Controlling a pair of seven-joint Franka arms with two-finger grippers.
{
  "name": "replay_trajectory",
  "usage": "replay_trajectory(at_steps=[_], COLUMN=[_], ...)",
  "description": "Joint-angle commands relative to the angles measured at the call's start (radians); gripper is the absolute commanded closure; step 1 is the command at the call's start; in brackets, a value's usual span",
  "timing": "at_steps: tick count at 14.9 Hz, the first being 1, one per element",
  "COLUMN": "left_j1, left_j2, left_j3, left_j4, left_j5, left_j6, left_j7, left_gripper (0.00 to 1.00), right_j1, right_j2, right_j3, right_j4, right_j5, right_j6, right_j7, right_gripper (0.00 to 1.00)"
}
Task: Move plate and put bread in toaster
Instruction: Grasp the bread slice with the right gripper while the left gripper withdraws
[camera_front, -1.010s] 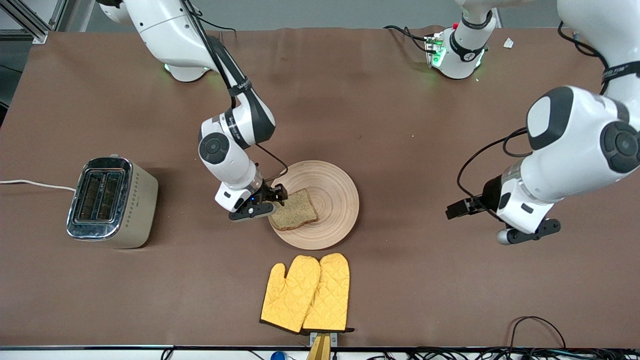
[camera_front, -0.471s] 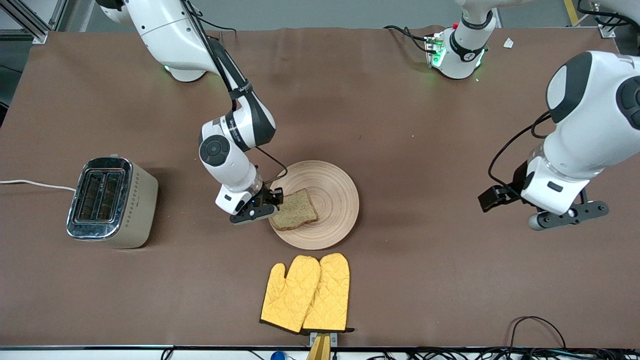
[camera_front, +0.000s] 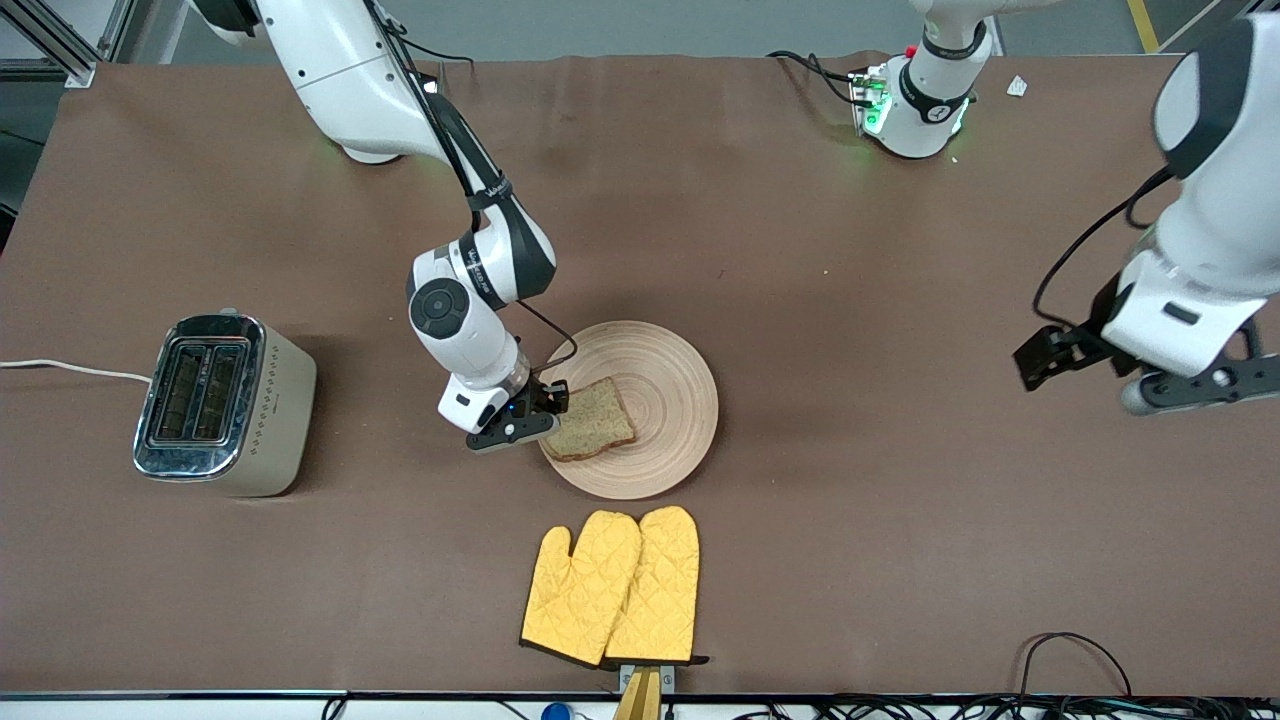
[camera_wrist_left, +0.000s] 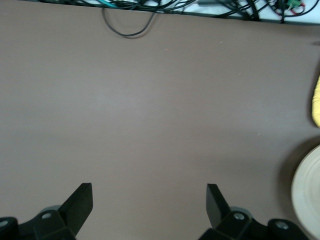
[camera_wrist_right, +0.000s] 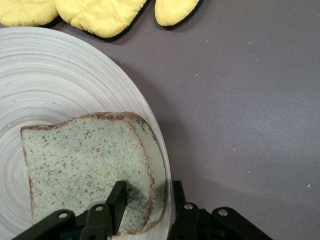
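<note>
The bread (camera_front: 590, 418) lies flat on the pale wooden plate (camera_front: 670, 400), on the part of it toward the right arm's end. My right gripper (camera_front: 545, 410) is low at the plate's rim, half open and closing. In the right wrist view my gripper (camera_wrist_right: 147, 192) straddles the bread's (camera_wrist_right: 85, 160) crust edge and the plate's rim (camera_wrist_right: 60, 75): one finger over the crumb, the other outside the rim. The toaster (camera_front: 222, 400) stands toward the right arm's end, slots empty. My left gripper (camera_front: 1200, 382) is open and empty over bare table at the left arm's end (camera_wrist_left: 150, 200).
A pair of yellow oven mitts (camera_front: 612, 585) lies nearer to the front camera than the plate, also in the right wrist view (camera_wrist_right: 100, 15). The toaster's white cord (camera_front: 70, 368) runs off the table's end. Cables (camera_front: 1075, 650) lie at the front edge.
My left arm has swung away from the plate toward its own end of the table. My right gripper has shifted slightly, staying at the bread's edge. The bread and plate have not moved.
</note>
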Motion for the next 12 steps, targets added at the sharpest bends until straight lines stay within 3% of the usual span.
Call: replay_trajectory(at_steps=[1,3,6,10,12], left_j1=[0.042,0.031,-0.053,-0.121,-0.111], left_j2=[-0.070,-0.118,-0.207,-0.267,-0.279], left_j3=[-0.001,0.038,0.144,0.249,0.244], left_j4=[-0.016,-0.036,-0.143,-0.191,-0.191], left_j5=[-0.003,-0.048,-0.124,-0.150,-0.151], left_j6=[-0.052,-0.077,-0.083,-0.132,-0.148], left_j7=[0.106,0.160,0.165,0.281,0.291], left_gripper=[0.00,0.00,0.00,0.00,0.00], right_j1=[0.007,0.006,0.004,0.000,-0.005], right_j2=[0.000,0.000,0.000,-0.002,-0.002], right_j3=[-0.004,-0.003,-0.003,-0.003,-0.003], right_j4=[-0.001,-0.001,-0.001,-0.001,0.000], right_j5=[-0.016,-0.016,-0.016,-0.016,-0.016], right_j6=[0.007,0.007,0.001,-0.007,-0.008], right_j7=[0.001,0.003,0.003,0.003,0.001], right_gripper=[0.67,0.82,0.93,0.96,0.98])
